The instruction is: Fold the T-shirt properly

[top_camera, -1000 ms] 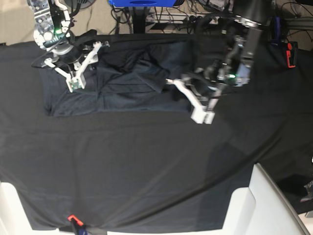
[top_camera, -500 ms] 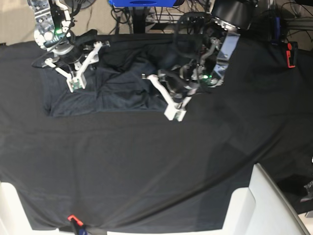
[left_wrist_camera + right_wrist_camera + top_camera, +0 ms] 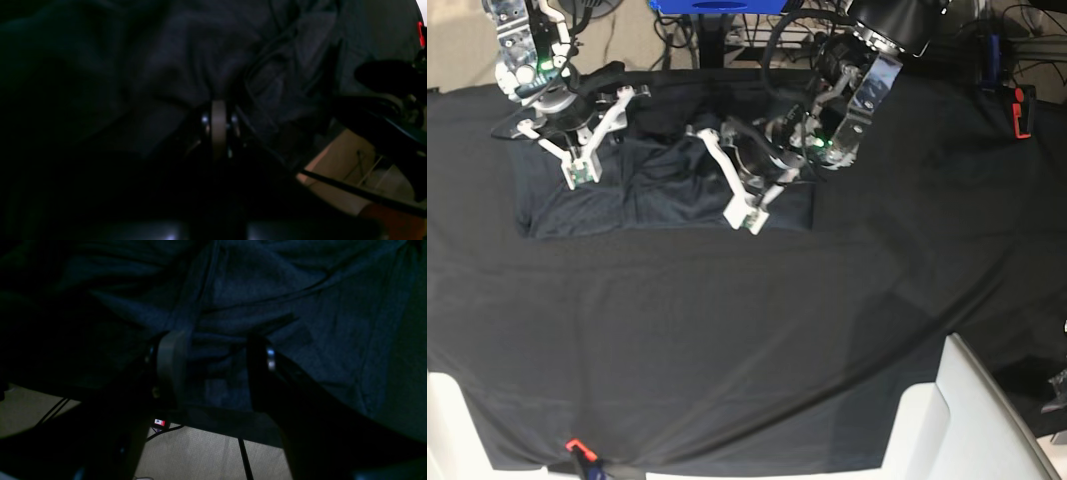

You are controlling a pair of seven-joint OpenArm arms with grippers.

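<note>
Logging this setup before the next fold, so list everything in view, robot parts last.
T-shirt: one, dark slate-grey, rumpled at the far side of the table.
Tablecloth: one, black, covering the table.
White panels: pale, at the near corners.
Red clip: one, at the cloth's near edge.
Red and black object: one, far edge on the view's right.
Blue object: one, beyond the far edge, with cables.
Right gripper: open, over the shirt.
Left gripper: shut, over the shirt's middle.

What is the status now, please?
Left gripper shut, seemingly pinching T-shirt. Right gripper open above it. T-shirt rumpled on tablecloth. No obstruction seen.
</note>
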